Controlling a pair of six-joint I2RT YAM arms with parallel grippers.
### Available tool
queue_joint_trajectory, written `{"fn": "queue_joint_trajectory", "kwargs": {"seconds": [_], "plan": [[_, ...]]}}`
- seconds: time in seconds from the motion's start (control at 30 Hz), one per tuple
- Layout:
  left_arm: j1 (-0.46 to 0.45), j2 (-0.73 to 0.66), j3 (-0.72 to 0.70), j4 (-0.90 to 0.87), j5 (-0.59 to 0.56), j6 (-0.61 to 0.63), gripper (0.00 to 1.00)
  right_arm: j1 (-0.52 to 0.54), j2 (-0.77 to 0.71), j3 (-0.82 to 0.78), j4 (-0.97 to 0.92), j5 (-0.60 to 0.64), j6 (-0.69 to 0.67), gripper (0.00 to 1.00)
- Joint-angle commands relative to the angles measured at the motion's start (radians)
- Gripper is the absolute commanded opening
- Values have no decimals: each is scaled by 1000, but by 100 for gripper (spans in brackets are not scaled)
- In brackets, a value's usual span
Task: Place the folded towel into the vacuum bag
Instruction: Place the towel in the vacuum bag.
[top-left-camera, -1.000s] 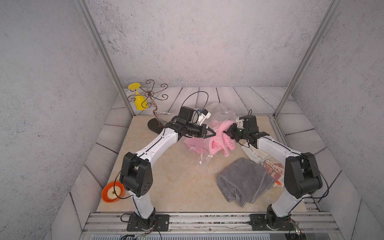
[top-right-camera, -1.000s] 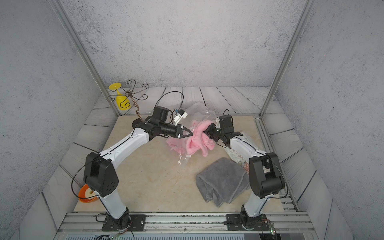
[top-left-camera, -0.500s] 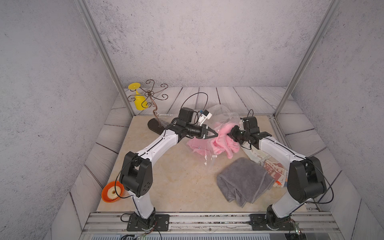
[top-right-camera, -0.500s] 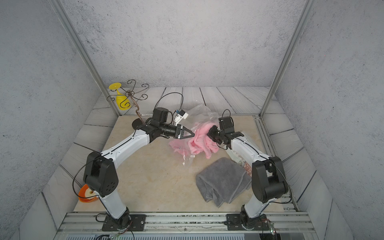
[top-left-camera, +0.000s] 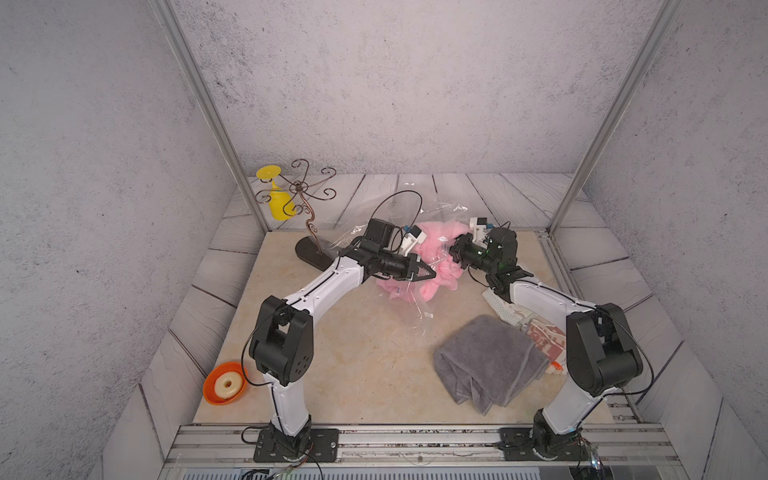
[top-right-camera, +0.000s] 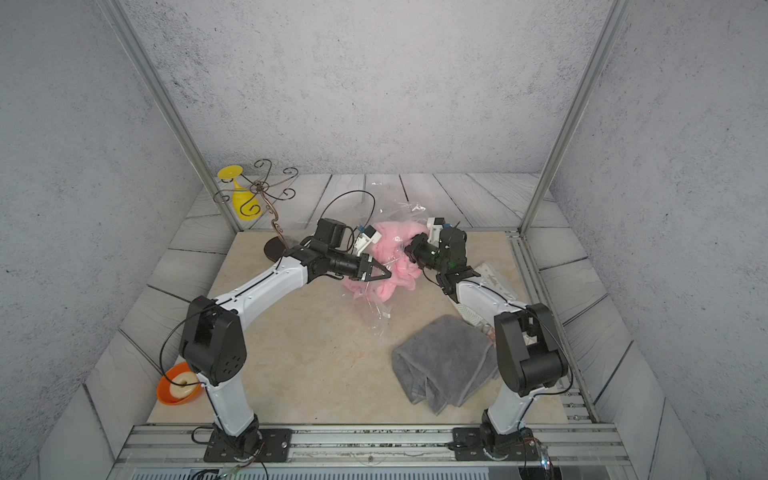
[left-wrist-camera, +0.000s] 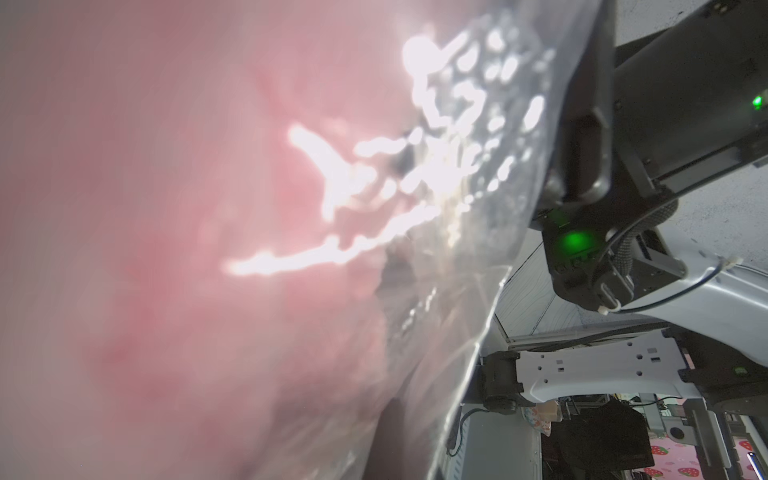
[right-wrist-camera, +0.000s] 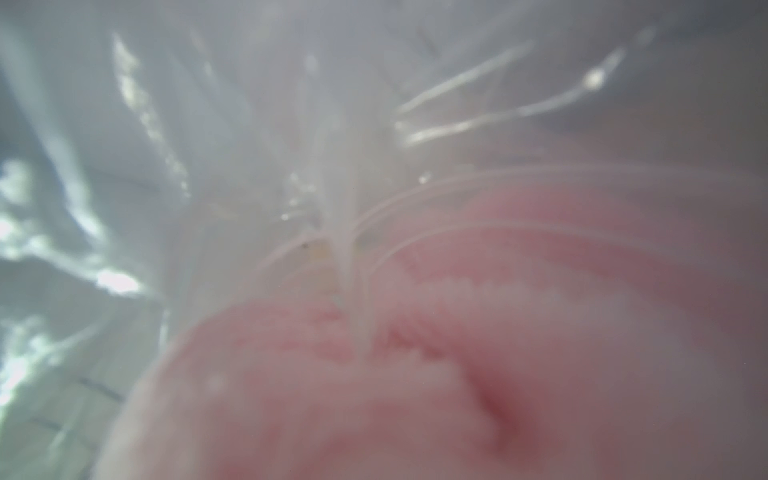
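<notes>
A pink towel (top-left-camera: 436, 241) (top-right-camera: 390, 243) sits bunched inside the vacuum bag (top-left-camera: 399, 212) (top-right-camera: 401, 210), a clear crinkly film raised off the table at the back centre. My left gripper (top-left-camera: 430, 275) (top-right-camera: 384, 276) is shut with its pointed tips on the bag's film at the towel's near left side. My right gripper (top-left-camera: 455, 249) (top-right-camera: 409, 251) presses into the towel from the right, its fingers buried in pink cloth and plastic. Both wrist views are filled with blurred pink towel (left-wrist-camera: 166, 208) (right-wrist-camera: 457, 374) behind bag film (left-wrist-camera: 478, 145) (right-wrist-camera: 208, 124). A grey folded towel (top-left-camera: 490, 365) (top-right-camera: 444, 361) lies on the table, front right.
A brown wire stand (top-left-camera: 305, 203) holding a yellow cup (top-left-camera: 278, 203) stands at the back left. An orange bowl (top-left-camera: 224, 384) with a ring-shaped piece lies at the front left. A patterned packet (top-left-camera: 540, 332) lies under my right forearm. Metal frame posts flank the back corners.
The pink towel and the bag have risen and shifted toward the back. My right wrist has lifted and pushed in with them. The left gripper has stayed shut, moving only slightly.
</notes>
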Motion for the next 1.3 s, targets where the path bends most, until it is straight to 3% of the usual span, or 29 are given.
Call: {"fn": "queue_joint_trajectory", "kwargs": {"seconds": [0.0, 0.1, 0.2, 0.3, 0.47, 0.53, 0.57, 0.63, 0.77, 0.93, 1.17, 1.27], "plan": [[-2, -82, 6, -12, 123, 41, 0, 6, -52, 48, -286, 197, -159, 13], [29, -127, -29, 169, 246, -102, 0, 6, -56, 90, -513, 318, -248, 14], [57, -125, -44, 341, 277, -255, 0, 10, -48, 91, -572, 333, -271, 15], [56, -87, -23, 274, 195, -224, 0, 29, -27, 102, -550, 251, -294, 17], [54, -20, -16, 170, 25, -194, 0, 80, 13, 139, -344, -71, -341, 26], [54, -11, -15, 156, -3, -187, 0, 91, 4, 140, -306, -134, -353, 37], [54, -9, -17, 153, -16, -188, 0, 92, -6, 133, -307, -138, -357, 48], [55, -8, -17, 144, -45, -186, 0, 90, -37, 128, -368, -81, -391, 66], [60, -14, -2, 77, -161, -174, 0, 90, -91, 173, -638, 141, -534, 79], [63, -3, 0, 16, -271, -161, 0, 85, -129, 234, -890, 366, -612, 82], [63, 8, -10, -16, -313, -160, 0, 46, -208, 157, -933, 506, -550, 81], [63, 6, -6, -16, -314, -159, 0, 38, -254, 89, -919, 638, -511, 81]]}}
